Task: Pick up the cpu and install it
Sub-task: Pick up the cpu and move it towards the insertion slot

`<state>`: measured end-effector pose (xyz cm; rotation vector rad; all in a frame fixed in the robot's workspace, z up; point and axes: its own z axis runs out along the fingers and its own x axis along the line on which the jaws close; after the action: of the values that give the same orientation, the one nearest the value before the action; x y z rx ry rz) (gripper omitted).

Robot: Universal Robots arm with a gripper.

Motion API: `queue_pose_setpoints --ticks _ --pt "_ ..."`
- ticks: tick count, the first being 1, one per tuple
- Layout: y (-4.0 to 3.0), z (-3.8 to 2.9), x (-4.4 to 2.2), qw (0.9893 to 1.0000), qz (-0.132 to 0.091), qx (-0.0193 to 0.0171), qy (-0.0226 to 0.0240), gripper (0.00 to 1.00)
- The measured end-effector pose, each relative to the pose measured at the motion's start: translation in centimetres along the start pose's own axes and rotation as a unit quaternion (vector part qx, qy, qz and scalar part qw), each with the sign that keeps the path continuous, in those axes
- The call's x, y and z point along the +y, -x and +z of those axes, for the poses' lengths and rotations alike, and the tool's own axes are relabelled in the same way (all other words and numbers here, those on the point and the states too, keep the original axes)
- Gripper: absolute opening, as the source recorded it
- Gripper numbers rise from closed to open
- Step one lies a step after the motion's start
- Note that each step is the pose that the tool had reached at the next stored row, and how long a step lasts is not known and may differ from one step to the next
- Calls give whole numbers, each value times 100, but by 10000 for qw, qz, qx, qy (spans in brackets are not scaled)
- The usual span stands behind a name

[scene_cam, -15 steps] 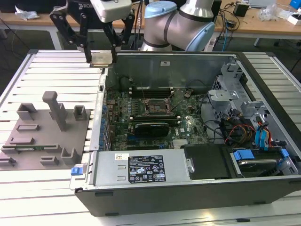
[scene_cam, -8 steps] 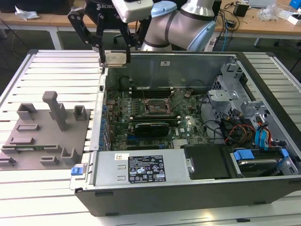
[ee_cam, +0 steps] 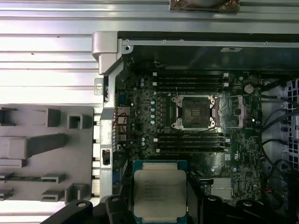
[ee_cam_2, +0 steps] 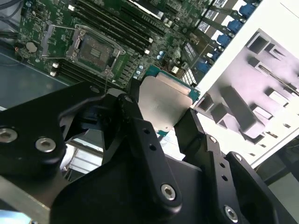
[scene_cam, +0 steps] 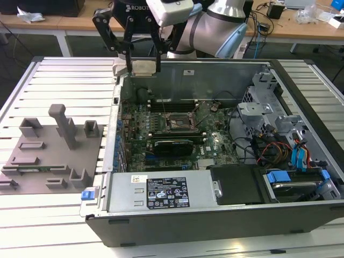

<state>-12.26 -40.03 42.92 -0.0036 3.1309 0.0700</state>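
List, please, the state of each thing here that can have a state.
cpu: held in the air, metal top up, not yet installed.
tool: shut on the cpu's edges.
socket: uncovered, no chip in it.
computer case: lying on its side, open.

1 open PC case (scene_cam: 215, 228) lying on slatted metal table (scene_cam: 54, 226). Green mobo (scene_cam: 134, 145) sitting inside. Dark socket frame (scene_cam: 180, 122) sitting approx. mid-board, w/ memory slots (ee_cam: 191, 81) running on 2 sides. 1 long black card (scene_cam: 173, 146) lying just beside. Grey PSU (scene_cam: 164, 192) w/ label sitting along near wall. Drive cage (scene_cam: 263, 113) standing at exterior view's right. 1 grey fixture plate (scene_cam: 37, 161) w/ upright blocks resting on table at exterior view's left.
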Motion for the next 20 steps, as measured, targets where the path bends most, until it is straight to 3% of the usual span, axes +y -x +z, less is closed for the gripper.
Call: queue_pose_setpoints --ticks 4,8,15,20 --pt "24 15 0 10000 0 1 1 55" --pt "101 80 -3 10000 1 5 1 55" --pt "243 260 -11 10000 1 19 2 55" --pt "302 397 -9 10000 0 18 3 55"
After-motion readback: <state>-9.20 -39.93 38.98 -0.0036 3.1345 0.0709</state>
